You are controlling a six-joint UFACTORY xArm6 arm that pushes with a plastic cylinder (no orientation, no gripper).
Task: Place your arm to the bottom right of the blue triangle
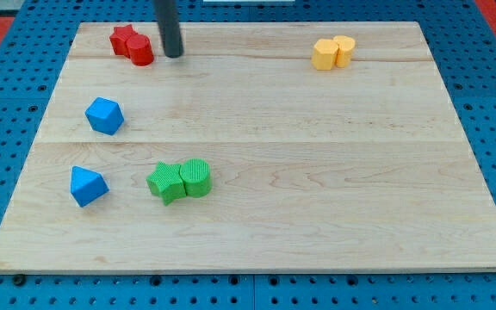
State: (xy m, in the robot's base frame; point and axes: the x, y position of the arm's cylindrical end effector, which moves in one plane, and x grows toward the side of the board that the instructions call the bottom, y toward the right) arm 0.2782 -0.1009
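A pale wooden board (pixel 257 224) is seen lying on a blue pegboard surface (pixel 7 129), and small coloured blocks are spread over it. Starting at the view's left, two blue blocks are found well apart from each other: the lower one, the blue triangle (pixel 88 185), is set near the board's left edge toward the view's bottom, and the blue cube (pixel 104 114) is placed above it, a little further to the view's right. Toward the view's top left, a red star block (pixel 124 39) and a red cylinder (pixel 141 51) are seen touching, the cylinder to the right and slightly lower. Just beside the red cylinder, on its right, my tip (pixel 174 53) is planted on the board, the dark rod rising straight out of the top of the view; it is well apart from the blue triangle, far above it and to its right. No pincer is carried by this arm, so nothing can be told of any opening or hold; only the plain rod is shown. Lower down, to the right of the blue triangle and at about the same height, a green star block (pixel 166 182) and a green cylinder (pixel 195 177) are pressed together, the cylinder on the right. Far to the view's right near the top edge, two yellow blocks are seen touching: a yellow hexagon block (pixel 324 53) and a yellow heart block.
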